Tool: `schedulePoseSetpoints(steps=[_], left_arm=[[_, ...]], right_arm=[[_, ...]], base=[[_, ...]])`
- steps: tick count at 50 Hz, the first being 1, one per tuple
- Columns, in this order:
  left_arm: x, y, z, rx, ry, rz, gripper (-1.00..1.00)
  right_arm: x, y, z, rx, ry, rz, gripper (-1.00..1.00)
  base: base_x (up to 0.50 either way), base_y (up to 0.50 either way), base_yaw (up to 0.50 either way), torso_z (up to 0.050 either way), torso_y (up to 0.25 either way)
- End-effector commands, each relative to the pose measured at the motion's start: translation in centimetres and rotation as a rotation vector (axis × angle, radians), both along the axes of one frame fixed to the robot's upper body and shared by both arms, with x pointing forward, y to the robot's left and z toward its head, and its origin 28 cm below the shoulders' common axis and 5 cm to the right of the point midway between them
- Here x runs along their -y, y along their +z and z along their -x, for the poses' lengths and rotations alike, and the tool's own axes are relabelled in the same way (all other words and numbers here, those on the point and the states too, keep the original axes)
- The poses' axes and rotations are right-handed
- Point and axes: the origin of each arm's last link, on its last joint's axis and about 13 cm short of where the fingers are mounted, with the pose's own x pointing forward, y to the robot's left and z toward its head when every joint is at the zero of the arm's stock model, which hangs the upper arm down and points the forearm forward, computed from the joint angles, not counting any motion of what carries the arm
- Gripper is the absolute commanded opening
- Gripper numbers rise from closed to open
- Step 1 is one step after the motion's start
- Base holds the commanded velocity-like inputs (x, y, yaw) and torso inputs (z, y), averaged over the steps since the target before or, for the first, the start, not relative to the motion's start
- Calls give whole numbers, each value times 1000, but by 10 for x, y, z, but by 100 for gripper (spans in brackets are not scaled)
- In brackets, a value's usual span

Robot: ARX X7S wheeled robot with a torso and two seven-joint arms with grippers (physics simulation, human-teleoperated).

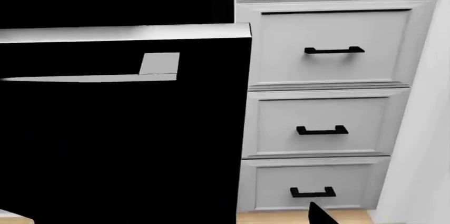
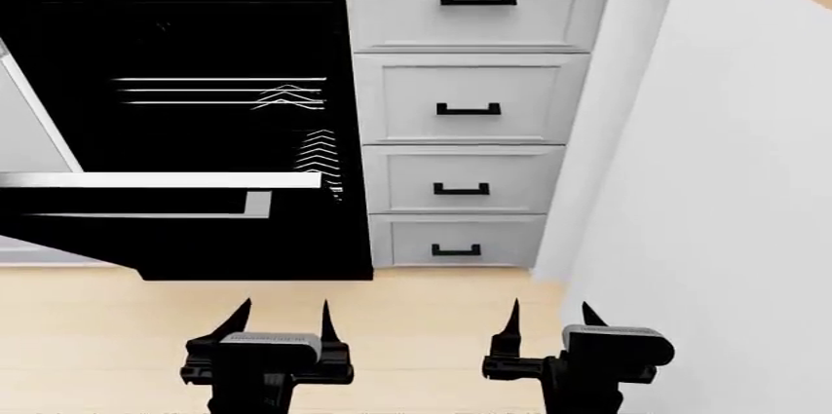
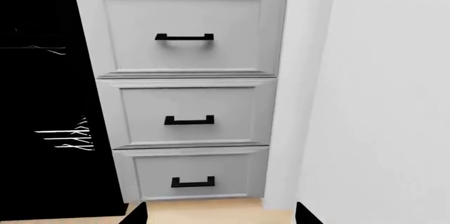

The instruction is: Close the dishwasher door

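A: Looking at the head view, the door (image 2: pixel 195 229) fills the middle left of the frame, swung out from the dark cavity (image 2: pixel 182 44) in the upper left. It is partly open, I'd say, its silver edge strip (image 2: pixel 156 180) uppermost and the handle (image 2: pixel 143 207) just under it.

B: And the arms?

A: Both sit at the bottom of the frame, low and apart from everything. The left gripper (image 2: pixel 280 319) is at lower left, tips pointing toward the door's lower edge, fingers spread, nothing between them. The right gripper (image 2: pixel 552 315) is at lower centre-right, likewise spread and empty, facing the drawers (image 2: pixel 462 112).

B: Why hang back like that?

A: My guess: the left one is lined up under the panel so it can come in against the black face and push it shut. The right seems out of the job, parked before the drawers beside the white wall (image 2: pixel 728 190).

B: Any contact yet?

A: None. Bare floor (image 2: pixel 390 336) lies between tips and door.
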Motion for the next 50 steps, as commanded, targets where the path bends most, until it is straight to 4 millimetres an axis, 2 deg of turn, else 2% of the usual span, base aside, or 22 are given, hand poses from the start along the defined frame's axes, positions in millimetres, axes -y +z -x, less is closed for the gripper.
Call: schedulePoseSetpoints(steps=[1, 50], left_arm=[[0, 0, 1, 5, -4, 1, 100], [-1, 2, 6, 60, 12, 4, 100]], right_arm=[[0, 0, 0, -6, 0, 10, 100], [0, 0, 2, 5, 13, 12, 100]], base=[[0, 0, 0, -50, 0], [0, 0, 0, -50, 0]])
